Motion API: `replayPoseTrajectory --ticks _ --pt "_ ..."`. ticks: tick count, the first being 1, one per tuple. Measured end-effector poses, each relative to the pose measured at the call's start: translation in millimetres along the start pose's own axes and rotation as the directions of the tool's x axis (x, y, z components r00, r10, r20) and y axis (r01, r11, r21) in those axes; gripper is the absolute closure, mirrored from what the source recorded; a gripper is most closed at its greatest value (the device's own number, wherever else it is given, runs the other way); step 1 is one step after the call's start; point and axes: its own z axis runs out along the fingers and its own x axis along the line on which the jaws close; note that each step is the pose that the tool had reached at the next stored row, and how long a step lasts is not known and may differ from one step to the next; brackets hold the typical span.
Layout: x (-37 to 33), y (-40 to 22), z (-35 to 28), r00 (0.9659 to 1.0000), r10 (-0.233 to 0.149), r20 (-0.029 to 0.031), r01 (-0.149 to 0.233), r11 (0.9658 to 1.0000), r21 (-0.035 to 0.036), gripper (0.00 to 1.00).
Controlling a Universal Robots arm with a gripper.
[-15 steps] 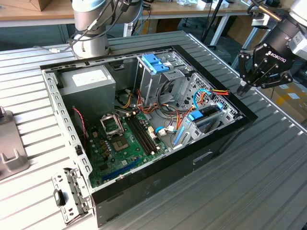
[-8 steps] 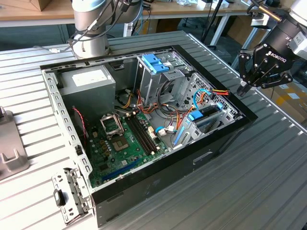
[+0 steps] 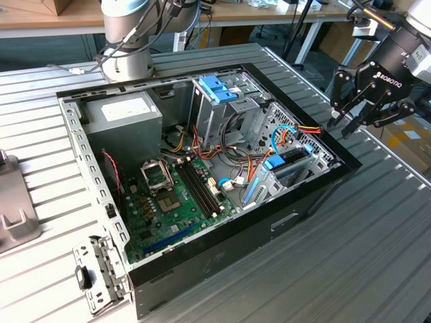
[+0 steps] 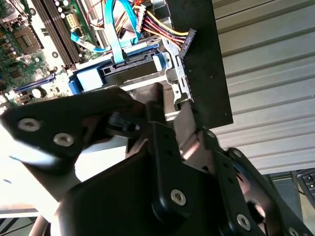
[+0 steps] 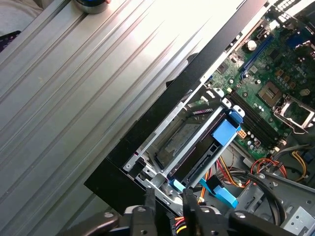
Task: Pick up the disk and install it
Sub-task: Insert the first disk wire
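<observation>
Presently the gripper is seen in the exterior view hovering just off the computer case, beyond its corner on the exterior view's right, above the slatted metal table. Its fingers are drawn close together with nothing pinched between them; in the first wrist view the fingertips are shown with only a narrow gap.

The disk is found inside the case, seated in a metal bay near that same corner, tilted, with a blue plastic piece at its end and blue rails along its sides. A light-blue ribbon cable loops over and beside the disk. Red, yellow and black power wires are draped just beside it. The motherboard lies on the case floor, and an upright cage with a blue top stands behind it.
</observation>
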Motion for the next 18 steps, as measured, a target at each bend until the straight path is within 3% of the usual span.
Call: replayPoseTrajectory --ticks 1,18 --pt "0.0 0.0 0.0 1.0 0.0 0.0 0.0 1.0 0.0 0.58" --pt "2.6 -3.8 2.3 1.0 -0.002 -0.0001 0.002 1.0 -0.0003 0.58"
